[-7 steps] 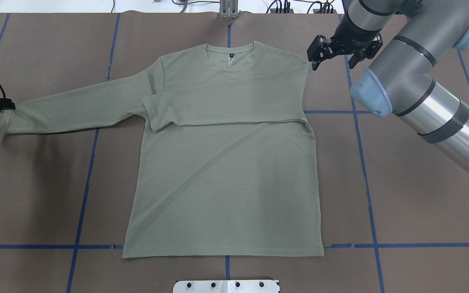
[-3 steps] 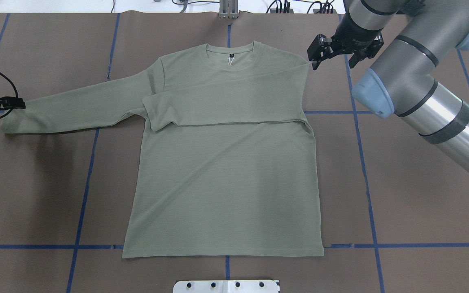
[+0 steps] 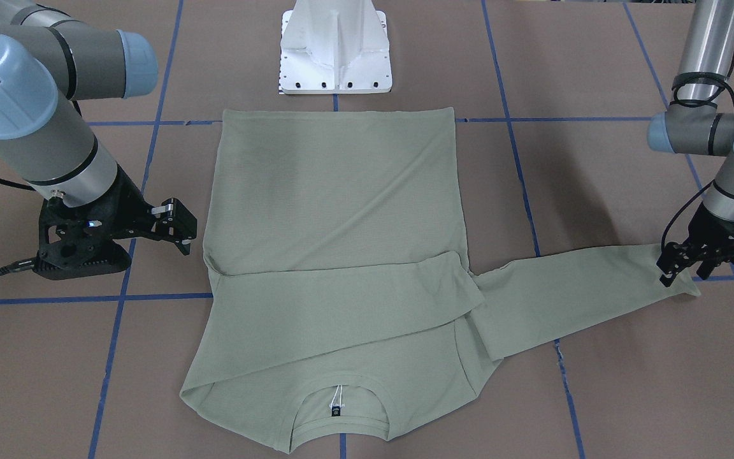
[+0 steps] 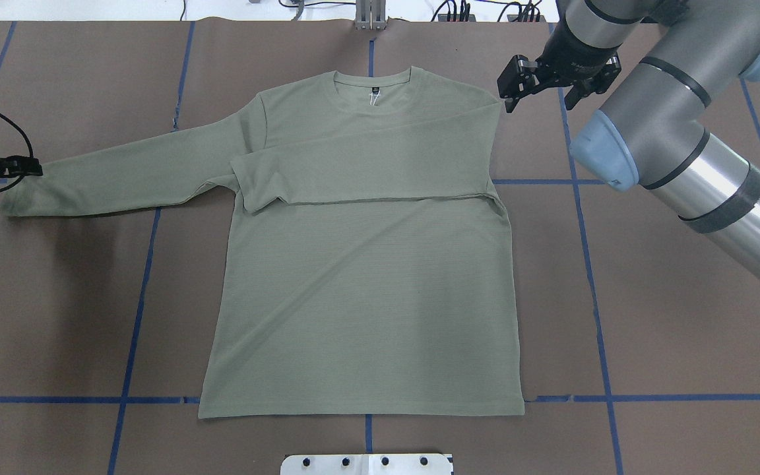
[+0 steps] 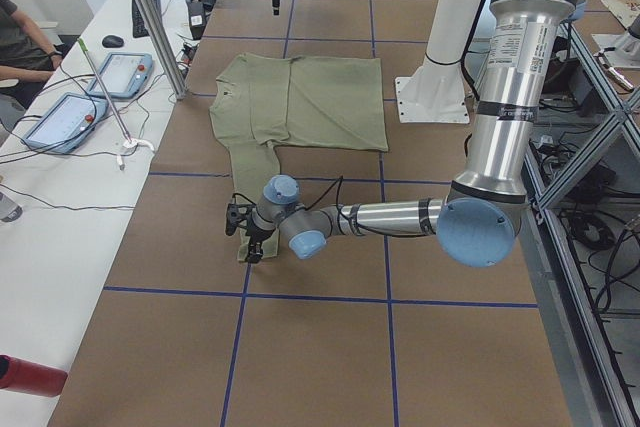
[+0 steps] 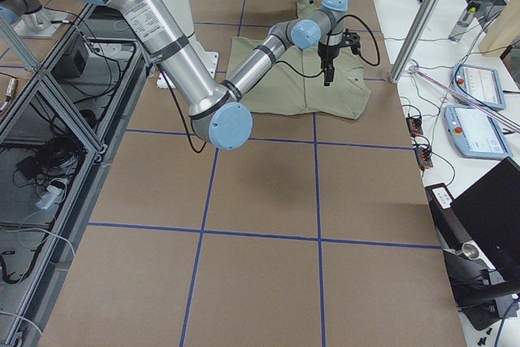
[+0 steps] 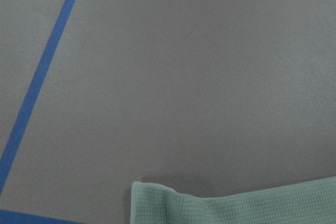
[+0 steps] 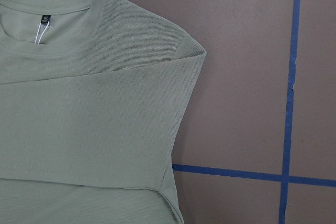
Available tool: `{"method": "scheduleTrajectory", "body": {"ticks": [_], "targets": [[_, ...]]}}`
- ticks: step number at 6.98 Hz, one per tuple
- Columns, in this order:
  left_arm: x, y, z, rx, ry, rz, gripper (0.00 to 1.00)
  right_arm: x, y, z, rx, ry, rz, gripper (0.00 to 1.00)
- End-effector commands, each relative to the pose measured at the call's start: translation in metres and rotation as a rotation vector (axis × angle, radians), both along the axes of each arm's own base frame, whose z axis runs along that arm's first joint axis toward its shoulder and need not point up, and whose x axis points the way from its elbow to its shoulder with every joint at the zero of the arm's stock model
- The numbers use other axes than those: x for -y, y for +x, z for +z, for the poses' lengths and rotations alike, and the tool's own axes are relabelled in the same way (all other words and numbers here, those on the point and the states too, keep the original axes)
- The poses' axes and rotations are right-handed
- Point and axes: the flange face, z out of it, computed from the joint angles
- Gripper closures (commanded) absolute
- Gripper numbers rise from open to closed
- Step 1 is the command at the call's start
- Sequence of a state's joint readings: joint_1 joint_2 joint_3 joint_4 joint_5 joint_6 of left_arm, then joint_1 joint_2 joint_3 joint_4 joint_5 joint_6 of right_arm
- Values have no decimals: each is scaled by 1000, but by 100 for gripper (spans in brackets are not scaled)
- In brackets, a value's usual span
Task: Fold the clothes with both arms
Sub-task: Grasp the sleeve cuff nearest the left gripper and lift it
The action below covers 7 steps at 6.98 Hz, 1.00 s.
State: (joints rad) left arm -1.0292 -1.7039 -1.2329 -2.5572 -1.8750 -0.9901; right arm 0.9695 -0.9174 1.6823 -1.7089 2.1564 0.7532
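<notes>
- Sage-green shirt [image 4: 367, 297] lies flat, with one sleeve [image 4: 367, 175] already folded across the chest. That fold starts just beside the right gripper [image 4: 541, 99], which is spread apart and empty.
- Other sleeve [image 4: 123, 181] isn't folded yet. Its cuff [image 7: 210, 203] sits right at the left gripper [image 3: 673, 271] tips, can't tell if it's clamped.
- Body folds look untouched, so early days I'd say.

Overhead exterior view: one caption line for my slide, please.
Pale sage-green long-sleeved knit shirt, one sleeve folded across chest; left end effector at outstretched cuff.
</notes>
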Motion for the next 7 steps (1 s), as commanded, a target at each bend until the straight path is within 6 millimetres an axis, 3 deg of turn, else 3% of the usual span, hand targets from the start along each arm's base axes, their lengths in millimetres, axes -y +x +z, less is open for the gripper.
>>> {"method": "scheduleTrajectory", "body": {"ticks": [1, 5, 7], "targets": [[-3, -2, 5, 5, -7, 0, 17, 0, 0, -2, 1, 4, 1, 0], [-2, -1, 6, 3, -14, -5, 33, -1, 1, -5, 5, 8, 2, 0], [0, 0, 4, 0, -13, -7, 51, -1, 1, -4, 4, 6, 2, 0]]}}
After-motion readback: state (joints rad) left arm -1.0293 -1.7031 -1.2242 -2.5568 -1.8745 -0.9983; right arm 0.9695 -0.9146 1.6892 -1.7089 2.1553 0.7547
